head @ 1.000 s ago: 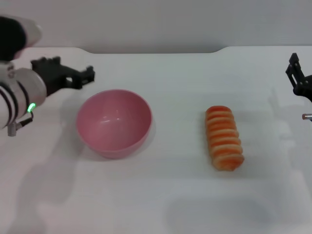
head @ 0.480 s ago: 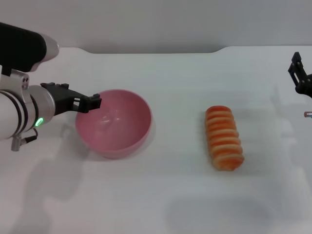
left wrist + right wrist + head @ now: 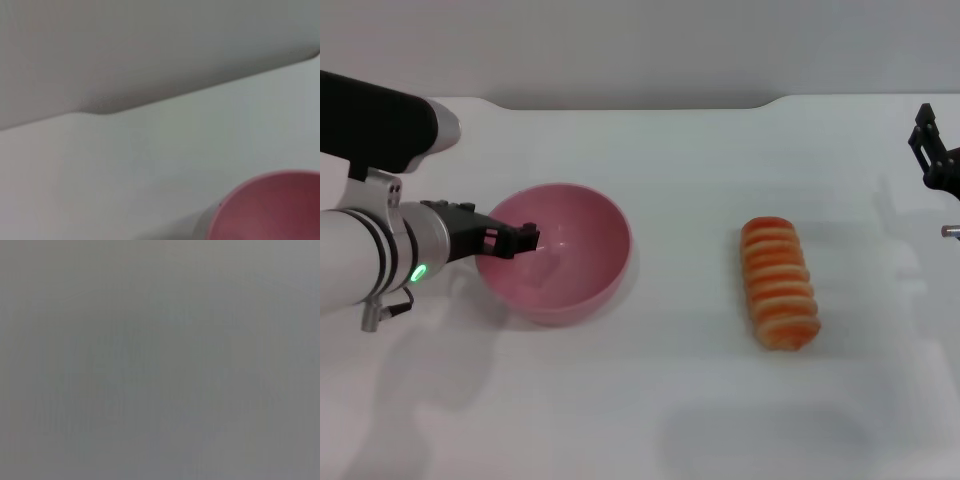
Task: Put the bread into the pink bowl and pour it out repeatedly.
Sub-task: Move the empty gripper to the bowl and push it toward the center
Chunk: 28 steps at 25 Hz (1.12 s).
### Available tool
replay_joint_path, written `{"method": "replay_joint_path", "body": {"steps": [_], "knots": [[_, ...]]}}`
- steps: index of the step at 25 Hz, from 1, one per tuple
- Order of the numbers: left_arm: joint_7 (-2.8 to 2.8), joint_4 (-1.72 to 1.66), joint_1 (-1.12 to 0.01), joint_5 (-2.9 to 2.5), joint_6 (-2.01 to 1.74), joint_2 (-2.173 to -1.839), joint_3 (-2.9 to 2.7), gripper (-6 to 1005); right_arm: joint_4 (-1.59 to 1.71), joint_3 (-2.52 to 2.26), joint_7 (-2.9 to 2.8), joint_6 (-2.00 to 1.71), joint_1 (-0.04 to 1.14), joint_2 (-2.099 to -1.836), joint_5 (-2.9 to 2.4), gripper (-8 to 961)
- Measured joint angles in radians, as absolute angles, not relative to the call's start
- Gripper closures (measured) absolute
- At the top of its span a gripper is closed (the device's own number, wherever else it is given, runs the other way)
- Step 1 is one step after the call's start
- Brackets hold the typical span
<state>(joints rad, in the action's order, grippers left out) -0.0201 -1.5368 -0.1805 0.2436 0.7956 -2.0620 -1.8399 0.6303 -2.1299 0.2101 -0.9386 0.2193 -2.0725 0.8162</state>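
The pink bowl (image 3: 575,250) stands upright and empty on the white table, left of centre. Part of its rim also shows in the left wrist view (image 3: 272,207). The bread (image 3: 780,282), an orange-brown loaf with pale stripes, lies on the table right of centre, well apart from the bowl. My left gripper (image 3: 520,241) is open at the bowl's left rim, with its fingertips reaching over the rim into the bowl. My right gripper (image 3: 932,160) is at the far right edge of the head view, away from the bread and partly cut off.
The white table (image 3: 700,180) ends at a grey wall at the back, with a step in its back edge (image 3: 775,102). The right wrist view shows only a plain grey surface.
My left gripper has moved forward and right, from behind the bowl's left side down to its left rim. The bowl, the bread and the right arm have stayed in place.
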Motion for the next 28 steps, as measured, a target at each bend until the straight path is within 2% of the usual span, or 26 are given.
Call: {"method": "replay_joint_path", "body": {"steps": [12,20,28], "knots": [[-0.021,-1.471,-0.215,0.253,0.787,-2.063,-1.836,194,0.631,-2.128,0.210,-0.939,0.221,-2.072,0.816,247],[-0.022,-1.409,-0.242,0.278,0.779,-2.062,-1.825,315,0.638,-2.122,0.210,-0.939,0.221,-2.072,0.816,249],[-0.010,-1.378,-0.261,0.348,0.790,-2.059,-1.802,641,0.642,-2.119,0.210,-0.939,0.217,-2.072,0.812,252]]}}
